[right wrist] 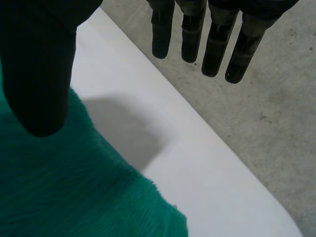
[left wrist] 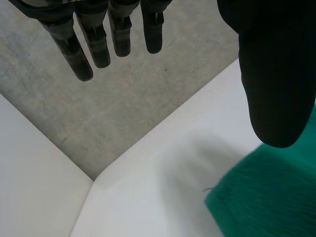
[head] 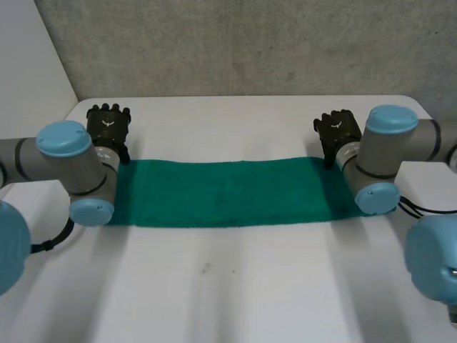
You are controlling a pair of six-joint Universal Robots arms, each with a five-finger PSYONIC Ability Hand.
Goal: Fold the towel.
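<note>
A green towel (head: 228,193) lies folded into a long flat strip across the middle of the white table (head: 235,286). My left hand (head: 108,127) hovers just beyond the strip's far left corner, fingers (left wrist: 94,39) straight and apart from the thumb (left wrist: 276,84), holding nothing. The towel corner (left wrist: 266,197) lies under that thumb. My right hand (head: 337,131) hovers at the far right corner, fingers (right wrist: 212,34) straight, thumb (right wrist: 39,74) above the towel (right wrist: 74,187), nothing held.
Both forearms rest over the strip's short ends. A grey wall (head: 235,43) rises behind the table's far edge. A white panel (head: 28,64) stands at the left. Bare table lies in front of the towel.
</note>
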